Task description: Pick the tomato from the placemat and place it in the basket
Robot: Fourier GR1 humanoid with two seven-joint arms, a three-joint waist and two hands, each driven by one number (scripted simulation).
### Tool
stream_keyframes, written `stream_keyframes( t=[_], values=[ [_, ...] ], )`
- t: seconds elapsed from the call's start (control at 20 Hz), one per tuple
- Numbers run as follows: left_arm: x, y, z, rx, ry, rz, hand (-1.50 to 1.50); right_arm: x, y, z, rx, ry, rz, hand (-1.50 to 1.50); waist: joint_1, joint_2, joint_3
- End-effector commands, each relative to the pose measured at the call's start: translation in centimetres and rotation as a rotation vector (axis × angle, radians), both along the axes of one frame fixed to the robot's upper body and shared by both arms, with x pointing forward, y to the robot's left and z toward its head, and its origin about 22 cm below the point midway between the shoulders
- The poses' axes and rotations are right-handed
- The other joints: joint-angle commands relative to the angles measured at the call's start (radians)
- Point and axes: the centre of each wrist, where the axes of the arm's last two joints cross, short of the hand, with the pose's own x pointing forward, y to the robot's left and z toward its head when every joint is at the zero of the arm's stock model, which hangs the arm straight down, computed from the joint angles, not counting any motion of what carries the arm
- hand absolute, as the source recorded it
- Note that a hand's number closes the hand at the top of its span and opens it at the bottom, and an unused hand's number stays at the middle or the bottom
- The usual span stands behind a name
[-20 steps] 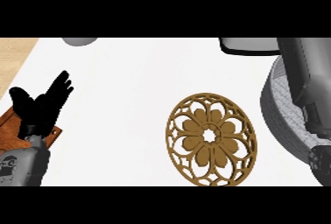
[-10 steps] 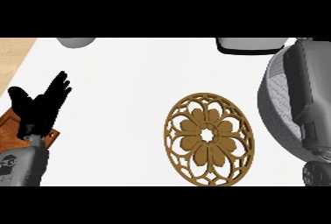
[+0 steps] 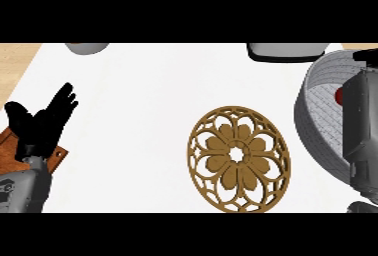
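The tomato lies inside the grey basket at the right edge, showing only as a red sliver because the right forearm covers most of it; the right hand is hidden, its fingers impossible to judge. The brown lattice placemat sits just beside the basket. At the left edge, the left hand rests with fingers straight, holding nothing.

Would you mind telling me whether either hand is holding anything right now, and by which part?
The open black left hand holds nothing. The right hand is hidden, so it cannot be told; a red object shows inside the grey basket.
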Motion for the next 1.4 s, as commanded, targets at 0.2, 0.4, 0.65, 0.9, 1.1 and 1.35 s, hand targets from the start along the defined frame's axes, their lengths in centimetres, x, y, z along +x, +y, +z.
stream_keyframes(
  t=[0.2, 0.4, 0.65, 0.9, 1.1, 1.35],
  values=[
    [0.5, 0.3, 2.2, -0.01, 0.006, -0.008, 0.0, -0.9, -1.1, 0.3, 0.021, -0.167, -0.027, -1.5, 0.008, 0.0, 0.0],
    [-0.8, 0.2, -0.7, -0.015, 0.013, 0.003, 0.0, -2.5, -1.5, 2.4, 0.009, -0.381, -0.116, -1.5, -0.003, -0.005, -0.001],
    [-0.4, 0.3, 0.2, -0.001, 0.025, 0.031, 0.0, -6.2, -1.1, 2.5, 0.003, -0.579, -0.17, -1.5, -0.032, -0.018, -0.001],
    [-0.6, 2.4, 0.5, 0.006, 0.027, 0.036, 0.0, -11.6, -0.1, 3.0, 0.043, -0.6, -0.153, -1.5, -0.035, -0.018, -0.001],
    [-1.7, 0.8, -0.9, -0.004, 0.024, 0.035, 0.0, -15.5, 0.5, 1.2, 0.119, -0.518, -0.103, -1.5, -0.029, -0.023, -0.001],
    [-1.0, 1.4, -0.8, -0.004, 0.025, 0.046, 0.0, -22.2, 1.2, 0.6, 0.164, -0.499, -0.047, -1.5, -0.052, -0.018, -0.001]
  ],
)
